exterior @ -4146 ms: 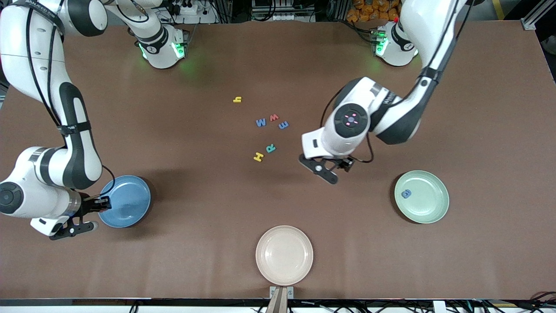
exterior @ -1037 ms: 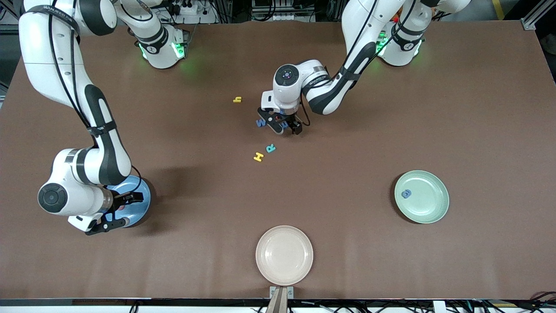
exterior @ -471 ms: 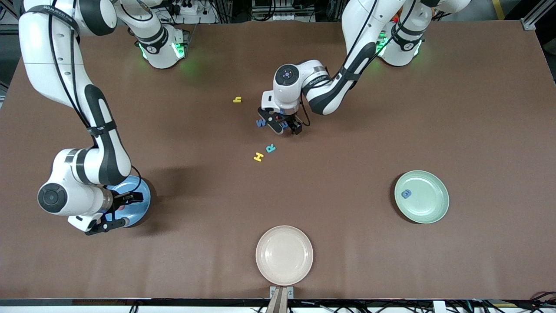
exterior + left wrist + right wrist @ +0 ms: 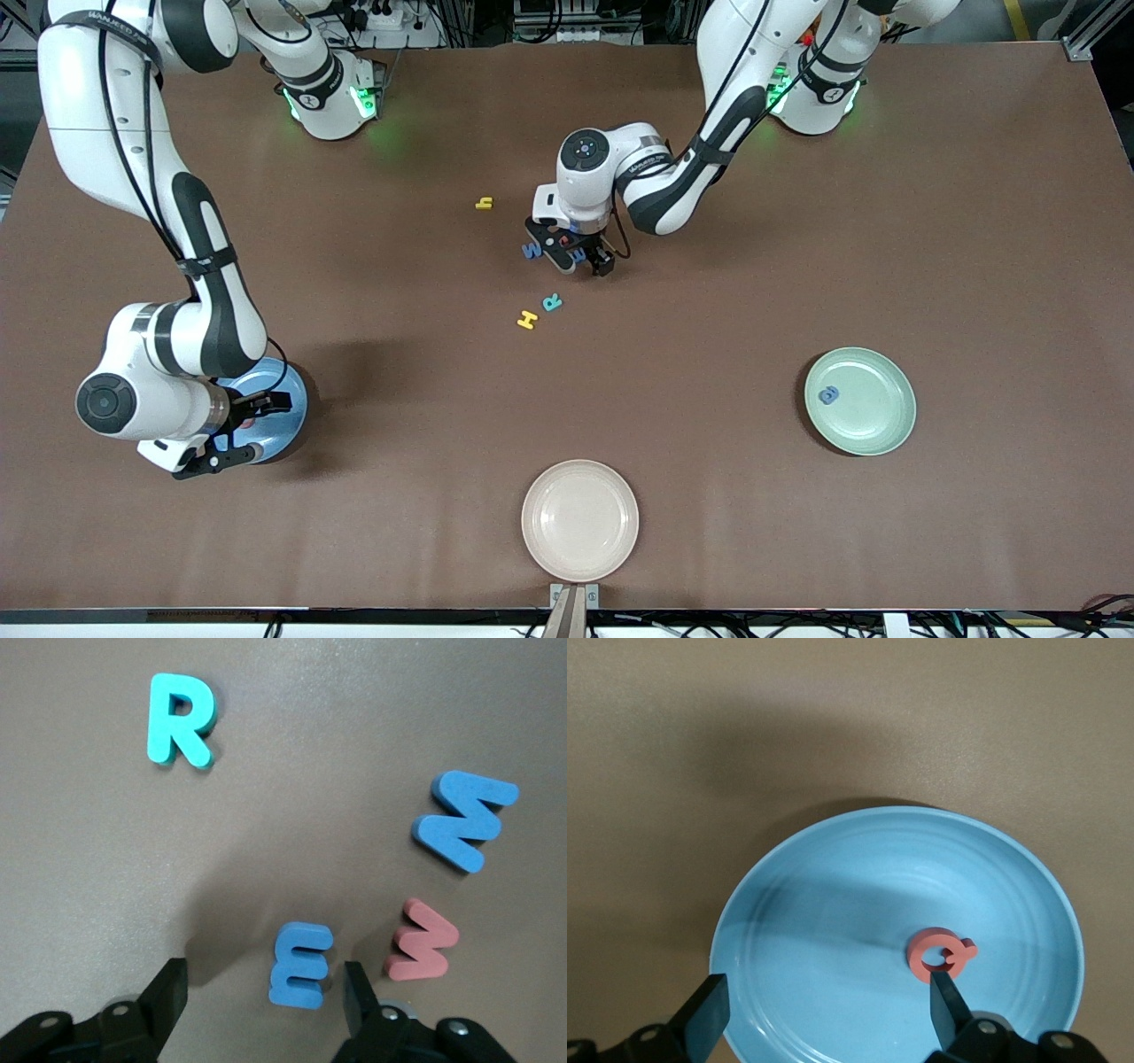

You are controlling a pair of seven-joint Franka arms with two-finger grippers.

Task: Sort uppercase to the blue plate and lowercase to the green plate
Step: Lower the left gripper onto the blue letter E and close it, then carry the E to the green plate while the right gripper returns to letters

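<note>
My left gripper (image 4: 577,254) is down at the cluster of letters, open, its fingers on either side of the lowercase blue m (image 4: 301,964), with a gap on each side. Beside it lie the lowercase red w (image 4: 423,941) and the uppercase blue M (image 4: 465,819). The teal R (image 4: 552,302) and yellow H (image 4: 528,319) lie nearer the front camera. My right gripper (image 4: 826,1010) hangs open over the blue plate (image 4: 833,904), where the red Q (image 4: 941,953) lies. The green plate (image 4: 877,416) holds a round blue lowercase letter (image 4: 828,394).
A small yellow h (image 4: 484,203) lies alone, toward the right arm's end from the cluster. A beige plate (image 4: 580,523) sits at the table's front edge, midway between the blue plate (image 4: 285,412) and the green one.
The left gripper, which came over from near the green plate, has narrowed its fingers around the blue m in the last second. The right arm has stayed over the blue plate.
</note>
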